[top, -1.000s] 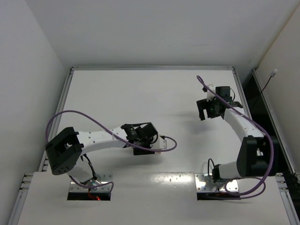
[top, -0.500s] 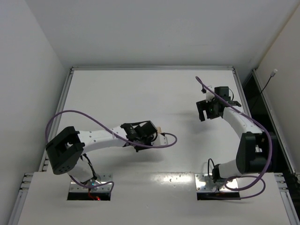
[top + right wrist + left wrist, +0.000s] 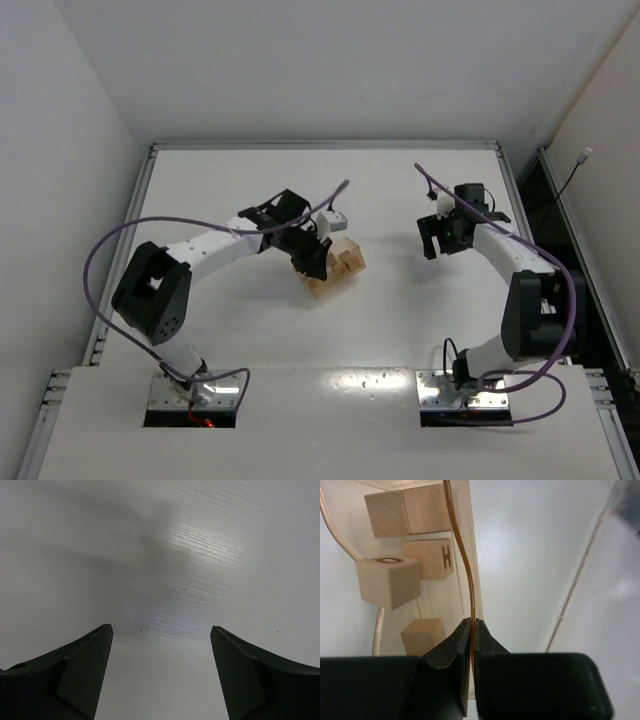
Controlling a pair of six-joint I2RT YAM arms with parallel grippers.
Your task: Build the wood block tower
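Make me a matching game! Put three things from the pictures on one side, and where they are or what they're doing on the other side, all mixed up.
Things:
1. left claw
2. right claw
3. small light-tan wooden cubes

Places or states:
A. lying inside the see-through amber plastic box
B. open, above the white table
C. shut on the box's thin wall

Pairs: 1-C, 2-B, 3-A

The left arm (image 3: 215, 243) swings out from its low pose near the bases and reaches farther forward. The left gripper (image 3: 312, 258) now sits higher in the top view, pinching the wall of a tilted tan box (image 3: 322, 285) that has come into sight, with wood blocks (image 3: 347, 262) inside it.
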